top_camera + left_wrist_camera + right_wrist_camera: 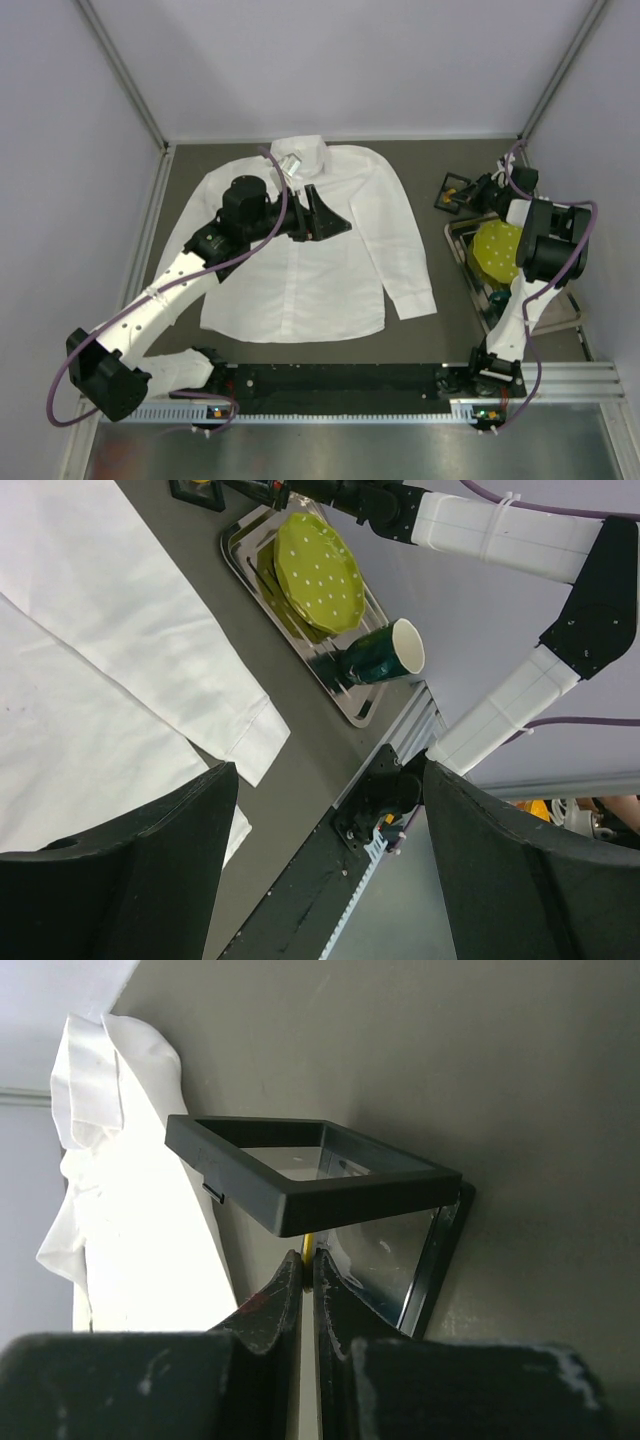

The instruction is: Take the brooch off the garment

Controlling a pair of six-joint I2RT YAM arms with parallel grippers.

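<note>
The garment (310, 250) is a white collared shirt lying flat on the dark table, also seen in the left wrist view (100, 680) and the right wrist view (110, 1160). My left gripper (325, 215) hangs open over the shirt's chest, nothing between its fingers (328, 775). My right gripper (462, 195) is at the small black box (452, 190), right of the shirt. The box (310, 1175) stands with its lid raised. The right fingertips (308, 1258) are shut on a thin yellow sliver, the brooch (308, 1245) seen edge-on, just under the lid's edge.
A metal tray (460, 245) at the right holds a yellow-green dotted plate (497, 250) and a dark green cup (385, 655) standing upright. The arms' black base rail (340, 380) runs along the near edge. Grey walls enclose the table.
</note>
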